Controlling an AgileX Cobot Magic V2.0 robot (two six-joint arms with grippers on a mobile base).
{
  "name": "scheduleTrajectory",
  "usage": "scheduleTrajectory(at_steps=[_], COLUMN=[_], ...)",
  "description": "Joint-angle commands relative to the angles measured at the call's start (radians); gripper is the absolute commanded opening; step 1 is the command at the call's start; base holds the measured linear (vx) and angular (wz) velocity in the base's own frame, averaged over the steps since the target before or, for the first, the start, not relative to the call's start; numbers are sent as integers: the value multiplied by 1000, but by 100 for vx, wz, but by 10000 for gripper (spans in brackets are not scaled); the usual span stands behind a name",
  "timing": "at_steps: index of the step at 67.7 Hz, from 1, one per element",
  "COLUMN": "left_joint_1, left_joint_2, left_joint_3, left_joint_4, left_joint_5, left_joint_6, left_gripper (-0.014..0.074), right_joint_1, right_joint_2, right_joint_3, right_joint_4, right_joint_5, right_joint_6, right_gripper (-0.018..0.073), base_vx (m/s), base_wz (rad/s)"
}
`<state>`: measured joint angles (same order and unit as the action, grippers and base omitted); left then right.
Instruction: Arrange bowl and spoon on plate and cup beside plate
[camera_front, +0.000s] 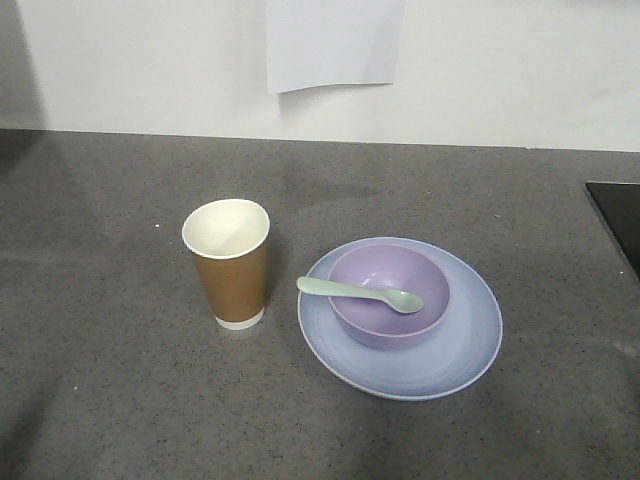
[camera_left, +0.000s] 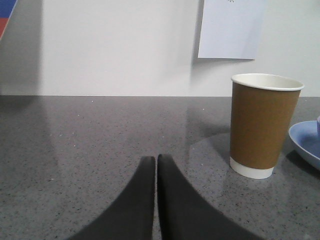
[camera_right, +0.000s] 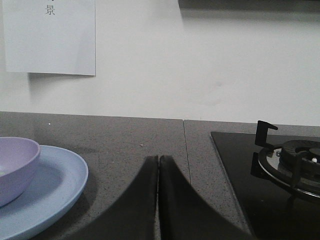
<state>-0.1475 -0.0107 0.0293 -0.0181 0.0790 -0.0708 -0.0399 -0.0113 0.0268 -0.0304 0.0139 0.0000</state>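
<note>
Left end effector (camera_left: 156, 162): low over the grey worktop (camera_front: 120, 400), jaws pressed together, holding nothing. Right end effector (camera_right: 158, 162): same pose, likewise closed and unladen. Lavender bowl (camera_front: 389, 297) upright on pale blue plate (camera_front: 400, 365); mint spoon (camera_front: 359, 294) lying across bowl; brown cup (camera_front: 230, 264) upright just left of plate.

White paper sheet (camera_right: 50, 36) taped on wall: one printed Chinese character readable at its top in right wrist view, "景". Same sheet in the other views shows no legible print. Cup (camera_front: 229, 262), plate (camera_front: 470, 330), bowl (camera_front: 388, 312), spoon (camera_front: 358, 293): unmarked.
</note>
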Motion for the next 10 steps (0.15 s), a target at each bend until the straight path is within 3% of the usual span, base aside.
scheduleTrajectory(at_steps=[1, 10], left_joint_1=[-3, -3], left_joint_2=[-7, -7], left_joint_3=[-26, -26], left_joint_4=[-2, -2], left_joint_5=[-73, -73], left_joint_6=[-9, -9], left_gripper=[-6, -6], right_joint_1=[-6, -6], right_joint_2=[-17, -17], right_joint_3=[5, 5], right_joint_4=[-9, -9], right_joint_5=[-68, -68], right_joint_6=[-8, -8], right_gripper=[-3, -3], base_vx=[0, 0], base_wz=[0, 0])
